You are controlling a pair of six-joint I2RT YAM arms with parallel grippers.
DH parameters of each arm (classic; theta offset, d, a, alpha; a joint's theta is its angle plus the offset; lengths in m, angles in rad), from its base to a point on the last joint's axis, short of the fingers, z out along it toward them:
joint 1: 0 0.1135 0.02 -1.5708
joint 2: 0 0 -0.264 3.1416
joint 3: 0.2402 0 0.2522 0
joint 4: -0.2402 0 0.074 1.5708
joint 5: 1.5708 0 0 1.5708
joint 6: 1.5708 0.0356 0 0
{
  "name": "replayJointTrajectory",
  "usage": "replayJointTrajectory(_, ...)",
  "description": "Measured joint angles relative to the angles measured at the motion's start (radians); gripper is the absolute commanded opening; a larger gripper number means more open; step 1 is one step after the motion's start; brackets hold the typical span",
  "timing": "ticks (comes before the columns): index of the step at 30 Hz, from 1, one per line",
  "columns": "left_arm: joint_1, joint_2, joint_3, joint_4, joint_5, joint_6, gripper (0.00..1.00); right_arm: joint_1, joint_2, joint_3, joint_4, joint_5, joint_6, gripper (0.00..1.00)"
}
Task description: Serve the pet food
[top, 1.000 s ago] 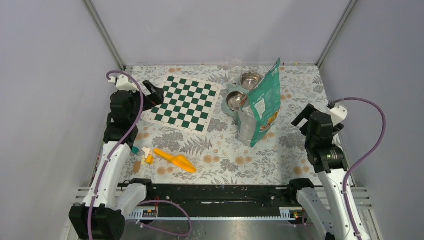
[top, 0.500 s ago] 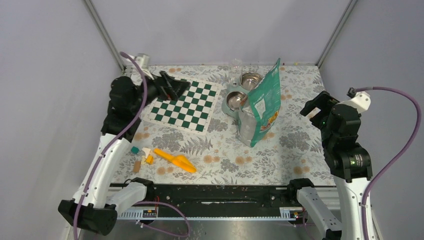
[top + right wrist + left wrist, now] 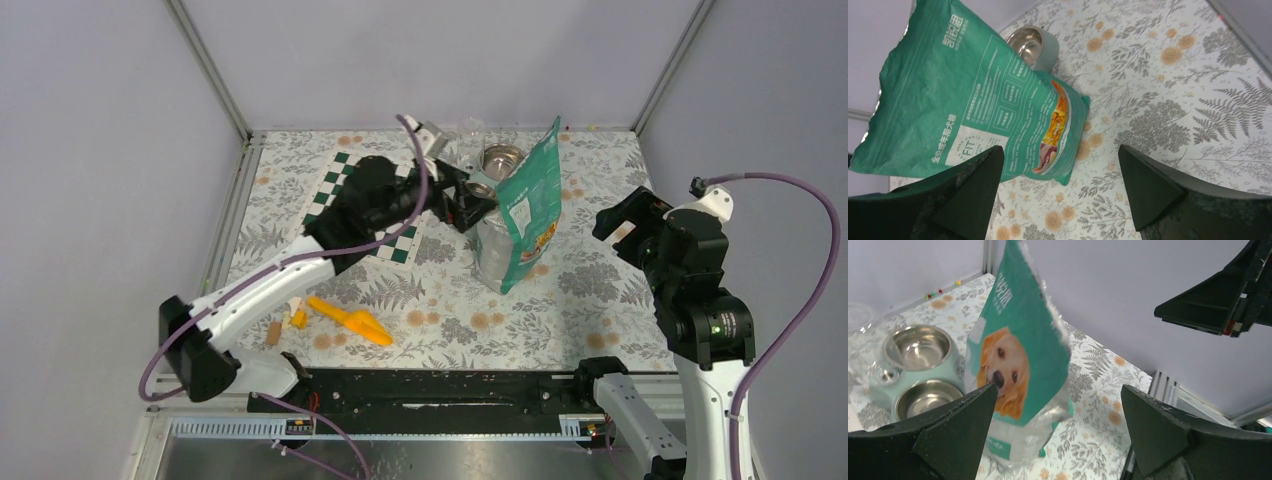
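Top external shows a floral tablecloth (image 3: 440, 290) walled by grey panels (image 3: 430, 60); left gripper (image 3: 1059, 390) and right gripper (image 3: 1060, 150) both gape empty.

bag (image 3: 525, 205) beside bowls (image 3: 486, 165), scoop (image 3: 352, 321) left (nearer)

A grey fern-and-leaf print dotted with orange blossoms covers the tablecloth (image 3: 450, 310), where a green-and-white checked chessboard (image 3: 328, 190) lies. The bag (image 3: 525, 200) is teal-green with white lettering, silvery toward its base, and carries a golden dog portrait (image 3: 1000, 370). A pale mint bowl stand (image 3: 878, 390) holds two shiny steel bowls (image 3: 918, 347). The scoop (image 3: 350, 320) is bright orange. A purple cable (image 3: 770, 177) loops beside pale lavender-grey walls (image 3: 100, 150); the left gripper (image 3: 1059, 390) is matte black.
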Motion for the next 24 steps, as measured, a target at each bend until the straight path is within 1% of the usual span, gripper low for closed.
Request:
replayJointTrajectory(3, -0.076, 0.082, 0.056, 0.024, -0.09, 0.055, 0.89, 0.0, 0.0, 0.0, -0.019, -0.029, 0.014, 0.92)
replayJointTrajectory(7, -0.146, 0.172, 0.121, 0.035, -0.203, 0.108, 0.75, 0.0, 0.0, -0.001, -0.039, -0.055, 0.029, 0.92)
replayJointTrajectory(14, -0.182, 0.254, 0.155, 0.048, -0.34, 0.156, 0.41, 0.0, -0.002, -0.005, -0.056, -0.068, 0.036, 0.92)
replayJointTrajectory(15, -0.183, 0.264, 0.163, 0.048, -0.353, 0.16, 0.36, 0.0, -0.002, -0.005, -0.06, -0.069, 0.036, 0.92)
replayJointTrajectory(17, -0.184, 0.28, 0.176, 0.048, -0.371, 0.161, 0.22, 0.0, -0.002, -0.005, -0.066, -0.071, 0.035, 0.92)
replayJointTrajectory(19, -0.185, 0.288, 0.189, 0.047, -0.386, 0.168, 0.0, 0.0, -0.002, -0.005, -0.066, -0.072, 0.035, 0.92)
replayJointTrajectory(24, -0.189, 0.289, 0.206, 0.02, -0.409, 0.168, 0.0, 0.0, 0.004, -0.005, -0.067, -0.072, 0.035, 0.93)
